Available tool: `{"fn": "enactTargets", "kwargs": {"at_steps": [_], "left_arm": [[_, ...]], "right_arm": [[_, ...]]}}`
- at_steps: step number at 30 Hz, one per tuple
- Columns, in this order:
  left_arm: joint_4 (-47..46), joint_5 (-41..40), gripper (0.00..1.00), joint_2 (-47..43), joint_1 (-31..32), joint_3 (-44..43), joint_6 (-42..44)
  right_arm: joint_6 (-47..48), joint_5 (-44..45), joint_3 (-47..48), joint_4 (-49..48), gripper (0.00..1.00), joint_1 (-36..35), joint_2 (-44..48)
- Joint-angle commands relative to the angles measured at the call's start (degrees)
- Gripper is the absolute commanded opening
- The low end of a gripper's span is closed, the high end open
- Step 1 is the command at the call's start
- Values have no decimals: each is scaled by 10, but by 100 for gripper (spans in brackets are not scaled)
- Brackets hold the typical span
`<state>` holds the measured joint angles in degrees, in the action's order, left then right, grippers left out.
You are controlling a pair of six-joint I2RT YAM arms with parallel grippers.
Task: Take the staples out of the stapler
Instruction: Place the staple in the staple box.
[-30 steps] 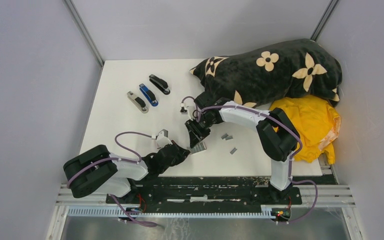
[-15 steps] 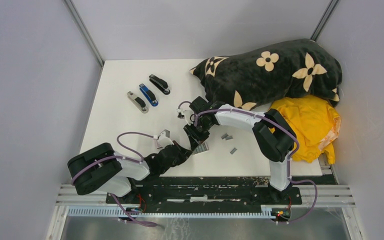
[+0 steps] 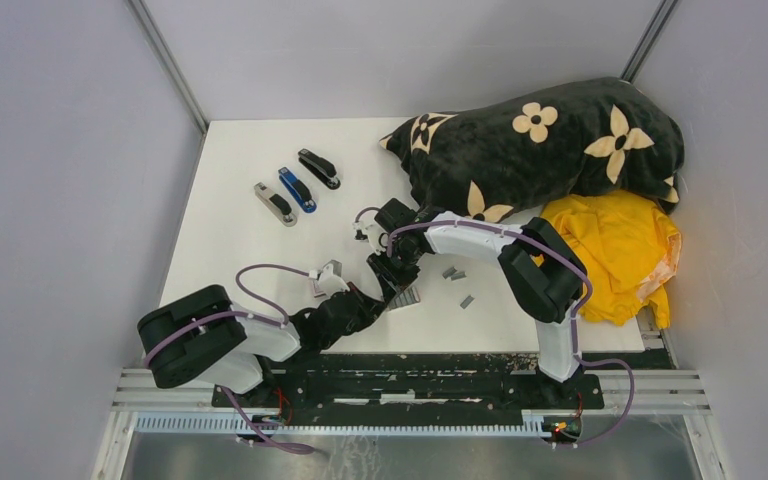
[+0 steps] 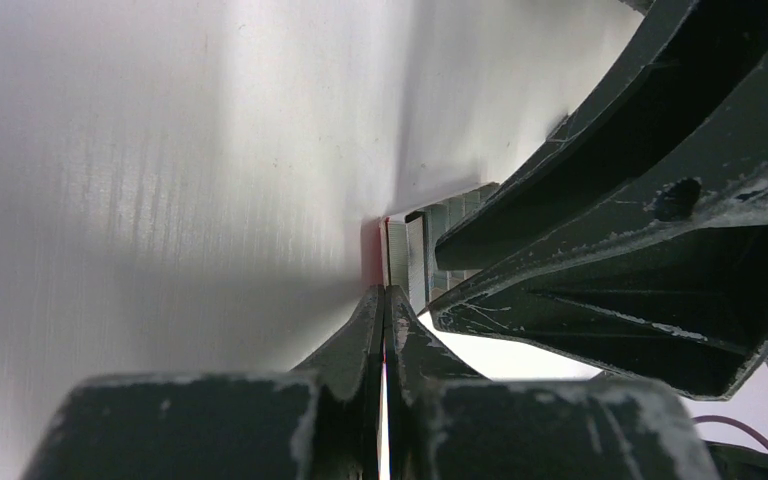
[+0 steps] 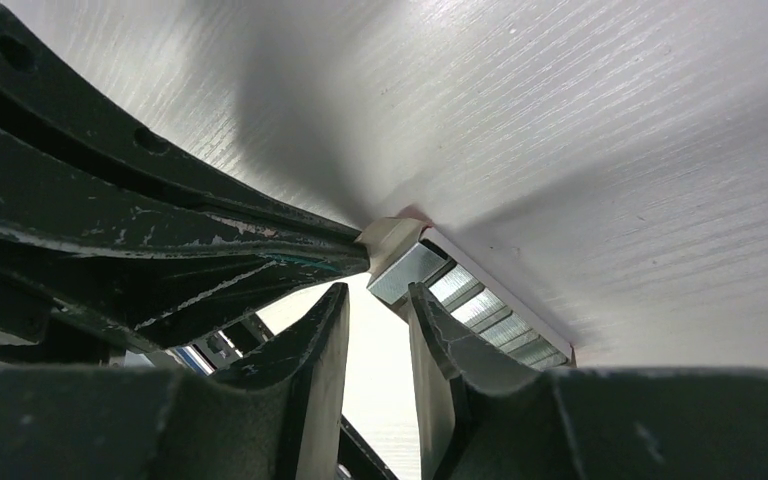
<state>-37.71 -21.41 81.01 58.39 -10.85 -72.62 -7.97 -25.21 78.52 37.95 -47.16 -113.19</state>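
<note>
A small white-and-red box point(image 3: 404, 296) lies near the table's front, and its open side shows rows of grey staples point(image 5: 480, 308). My left gripper point(image 3: 376, 297) is shut on the box's thin end wall point(image 4: 386, 252). My right gripper point(image 5: 378, 296) hovers at the same end, its jaws a narrow gap apart with the box's end and bright table showing between them. Its right fingertip point(image 5: 422, 300) touches the end strip of staples point(image 5: 406, 272). Three staplers lie at the back left, a silver one point(image 3: 275, 203), a blue one point(image 3: 297, 189) and a black one point(image 3: 319, 167). Neither gripper is near them.
Loose grey staple strips lie right of the box point(image 3: 451, 272) point(image 3: 467, 300). A black flowered blanket point(image 3: 550, 140) and a yellow cloth point(image 3: 620, 250) fill the back right. A small grey piece point(image 3: 327, 268) sits by my left wrist. The table's front edge point(image 3: 410, 350) is close in front of the box.
My right gripper has slid a little toward the box's end and its jaws have narrowed. The left gripper keeps its hold on the box wall and has moved only slightly.
</note>
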Motion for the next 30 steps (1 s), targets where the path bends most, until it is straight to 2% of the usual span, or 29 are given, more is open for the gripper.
{"fn": "enactTargets", "kwargs": {"at_steps": [1, 22, 30], "left_arm": [[-34, -22, 3, 3, 6, 5, -14], [-52, -23, 3, 5, 8, 12, -11], [-64, -28, 3, 7, 8, 17, -9]], "right_arm": [[-16, 15, 13, -13, 34, -2, -1], [-35, 35, 11, -17, 32, -2, -8], [-17, -25, 25, 1, 33, 11, 29]]}}
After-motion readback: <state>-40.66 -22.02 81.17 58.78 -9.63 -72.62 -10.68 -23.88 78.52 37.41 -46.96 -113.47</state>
